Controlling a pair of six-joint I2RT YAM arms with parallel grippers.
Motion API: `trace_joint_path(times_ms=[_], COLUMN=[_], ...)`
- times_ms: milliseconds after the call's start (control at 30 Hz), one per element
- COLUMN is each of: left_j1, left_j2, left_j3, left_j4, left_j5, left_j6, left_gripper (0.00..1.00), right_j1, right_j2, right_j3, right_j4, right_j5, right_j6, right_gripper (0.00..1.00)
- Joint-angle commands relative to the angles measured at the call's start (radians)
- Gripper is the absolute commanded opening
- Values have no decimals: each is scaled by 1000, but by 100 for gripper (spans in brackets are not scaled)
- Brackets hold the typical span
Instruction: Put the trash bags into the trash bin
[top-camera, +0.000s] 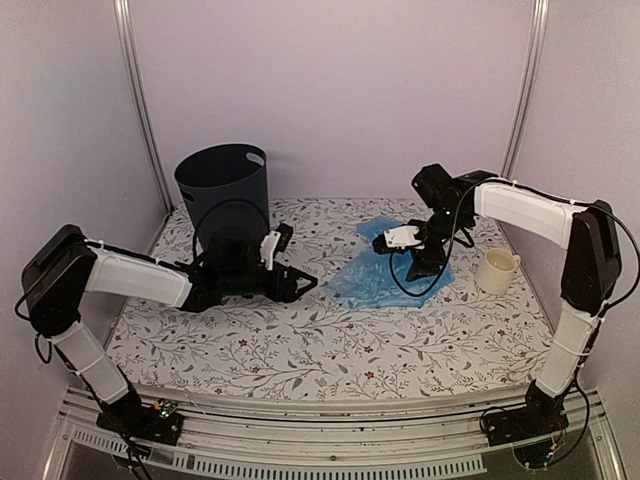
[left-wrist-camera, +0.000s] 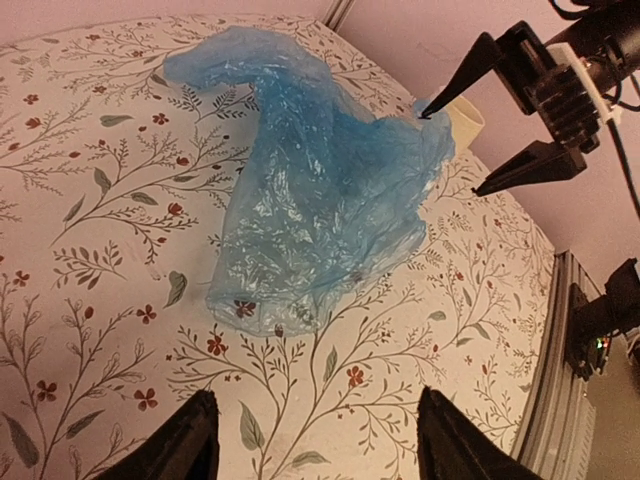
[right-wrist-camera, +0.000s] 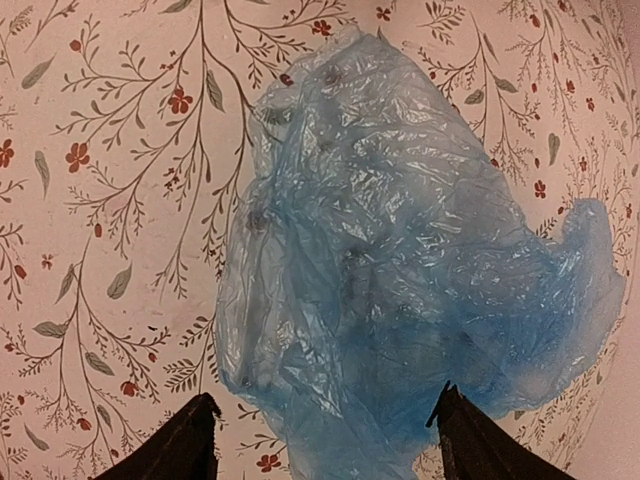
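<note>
Crinkly and translucent, the light-blue trash bag (top-camera: 378, 272) lies crumpled on the worktop (top-camera: 300, 345), right of centre and towards the far side. It is thin film, full of glossy creases, and the printed flowers show faintly through it. One end tapers to a narrow, twisted tail and the other spreads into a broad, rumpled sheet.

The right tool (left-wrist-camera: 452, 150) hangs above the bag, pointing down. Its dark, wedge-shaped jaws are spread wide with nothing clamped between them. In the left wrist view one fingertip sits right at the bag's raised edge, though I can't tell whether it touches.

The left tool (top-camera: 305, 283) reaches in low from the left, just short of the bag. Its jaws are also parted wide and hold nothing.

The trash bin (top-camera: 222, 185) stands upright at the far left corner. It is round, dark, smooth plastic that tapers downward, with an oval cut-out near the rim. The left arm crosses in front of its lower part, and the bag is well apart from it.

A small cream mug (top-camera: 496, 270) sits near the bag's right side. The worktop cover is pale, printed with grey-green sprigs and little red blossoms.
</note>
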Motion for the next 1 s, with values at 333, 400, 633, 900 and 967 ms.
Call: trace_joint_path(times_ms=[333,400,633,900,967], left_j1=[-16,-18,-22,-27,-29], left_j2=[-43,-38,-40,-103,-114], left_j3=[-46,-43,-10,4,-1], left_j4=[50,51,15,11,15], left_j5=[-25,-25,-54,-112,-112], left_j6=[-27,-30,-61,-129,-141], left_gripper=[68,68,66,65,65], right_j1=[66,70,34,-98,-126], right_j2=[154,162,162,170,149], right_j3=[63,83,341,448,398], right_j4=[-44,-36,-15,76,125], right_j5=[127,126,1,-182,-240], right_j6=[4,34,237,606,693], right_gripper=[38,25,2,2,2])
